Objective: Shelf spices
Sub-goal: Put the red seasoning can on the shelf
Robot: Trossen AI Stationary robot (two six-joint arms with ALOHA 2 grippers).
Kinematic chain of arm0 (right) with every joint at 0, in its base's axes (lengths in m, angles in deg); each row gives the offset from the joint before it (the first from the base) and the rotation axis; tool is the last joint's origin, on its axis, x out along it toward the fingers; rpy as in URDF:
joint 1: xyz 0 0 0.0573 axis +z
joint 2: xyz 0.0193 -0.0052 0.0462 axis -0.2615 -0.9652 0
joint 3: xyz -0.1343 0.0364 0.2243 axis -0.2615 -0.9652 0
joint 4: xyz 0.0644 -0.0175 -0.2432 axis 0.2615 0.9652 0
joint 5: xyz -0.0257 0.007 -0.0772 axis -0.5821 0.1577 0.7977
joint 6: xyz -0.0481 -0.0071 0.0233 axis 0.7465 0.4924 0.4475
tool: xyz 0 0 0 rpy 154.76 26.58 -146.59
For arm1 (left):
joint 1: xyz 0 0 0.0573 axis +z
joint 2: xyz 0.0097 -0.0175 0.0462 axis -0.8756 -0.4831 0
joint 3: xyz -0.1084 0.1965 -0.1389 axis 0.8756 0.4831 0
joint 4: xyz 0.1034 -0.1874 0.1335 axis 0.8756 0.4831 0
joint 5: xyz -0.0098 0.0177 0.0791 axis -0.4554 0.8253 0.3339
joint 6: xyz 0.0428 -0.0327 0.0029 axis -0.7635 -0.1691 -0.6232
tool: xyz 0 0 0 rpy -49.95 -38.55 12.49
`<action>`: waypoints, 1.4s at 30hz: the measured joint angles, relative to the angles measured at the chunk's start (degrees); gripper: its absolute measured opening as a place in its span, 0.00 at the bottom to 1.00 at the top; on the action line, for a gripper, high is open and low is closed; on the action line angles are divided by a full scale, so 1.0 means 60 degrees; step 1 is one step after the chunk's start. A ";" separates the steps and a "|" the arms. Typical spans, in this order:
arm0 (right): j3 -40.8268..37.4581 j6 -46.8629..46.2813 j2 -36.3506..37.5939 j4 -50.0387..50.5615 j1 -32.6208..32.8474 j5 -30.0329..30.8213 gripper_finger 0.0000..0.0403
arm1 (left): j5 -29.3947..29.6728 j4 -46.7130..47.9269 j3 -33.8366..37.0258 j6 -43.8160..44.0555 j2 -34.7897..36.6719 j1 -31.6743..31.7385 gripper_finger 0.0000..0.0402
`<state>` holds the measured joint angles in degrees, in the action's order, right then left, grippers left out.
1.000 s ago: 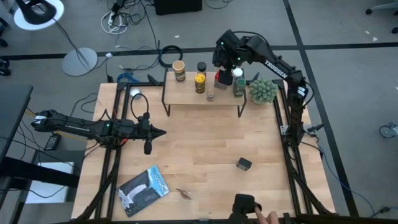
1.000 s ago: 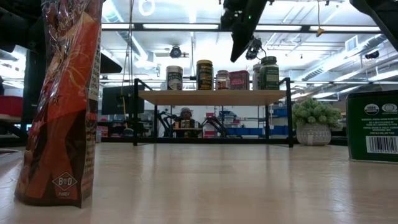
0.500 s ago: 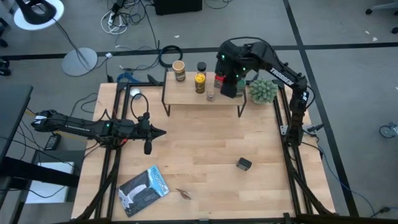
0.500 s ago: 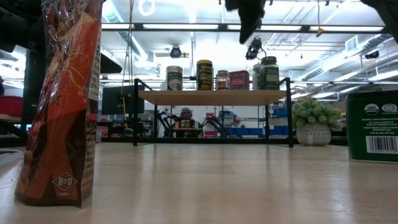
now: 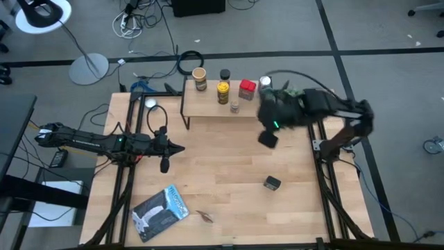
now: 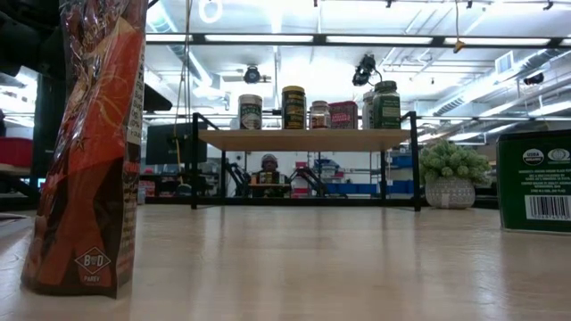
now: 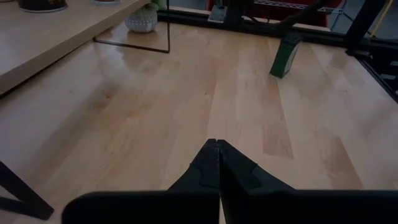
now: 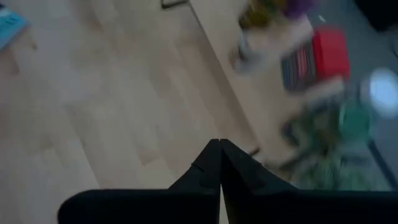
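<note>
The shelf (image 5: pixel 220 106) stands at the table's far side and carries several spices: a tan-lidded jar (image 5: pixel 200 78), a black-lidded jar (image 5: pixel 224 75), a yellow jar (image 5: pixel 223 92), a red tin (image 5: pixel 247 88) and a white-capped jar (image 5: pixel 264 83). In the low view the jars (image 6: pixel 293 107) stand upright in a row on the shelf (image 6: pixel 303 139). A green tin (image 5: pixel 272 183) stands on the table, near right. My right gripper (image 5: pixel 267 140) is shut and empty, in front of the shelf's right end. My left gripper (image 5: pixel 180 147) is shut over the table's left half.
A potted plant (image 5: pixel 294 97) stands right of the shelf, partly under my right arm. A blue-white packet (image 5: pixel 160 212) lies at the near left. In the low view a red-brown bag (image 6: pixel 89 143) stands close at the left and the green tin (image 6: pixel 535 183) at the right.
My right gripper has drawn back from over the shelf's right end toward the table's near edge and now hangs in front of the shelf; its fingers have come together on nothing. It has left the low view. The jars on the shelf stand as before.
</note>
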<state>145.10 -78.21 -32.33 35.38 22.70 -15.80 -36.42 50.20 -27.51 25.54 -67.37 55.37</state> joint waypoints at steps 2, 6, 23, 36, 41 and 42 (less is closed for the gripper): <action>-0.1398 -0.1620 0.0670 -0.0100 0.0805 0.0688 0.01 | 0.0000 -0.0107 0.0000 -0.0007 0.0003 -0.0003 0.00; -0.4416 -0.4614 0.1721 -0.1026 0.2269 0.2092 0.00 | 0.0000 -0.0284 0.0000 -0.0025 0.0004 -0.0001 0.00; -1.0904 -0.2679 0.0048 -1.3983 0.1521 0.8251 0.00 | 0.0004 -0.0447 0.0000 -0.0174 0.0000 -0.0003 0.00; -1.0897 0.3227 -0.0783 -2.0935 -0.0177 0.7996 0.00 | 0.0007 -0.0400 0.0000 -0.0255 0.0000 0.0000 0.00; -1.0897 0.3899 -0.0655 -2.2024 -0.0643 0.8233 0.00 | 0.0007 -0.0403 0.0003 -0.0255 0.0000 -0.0001 0.00; -1.0897 0.3943 -0.0599 -2.2098 -0.0752 0.8229 0.00 | 0.0007 -0.0403 0.0001 -0.0255 0.0001 -0.0003 0.00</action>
<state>79.72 -54.56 -35.93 -97.21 18.19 33.58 -36.38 47.78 -27.50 24.01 -67.37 55.36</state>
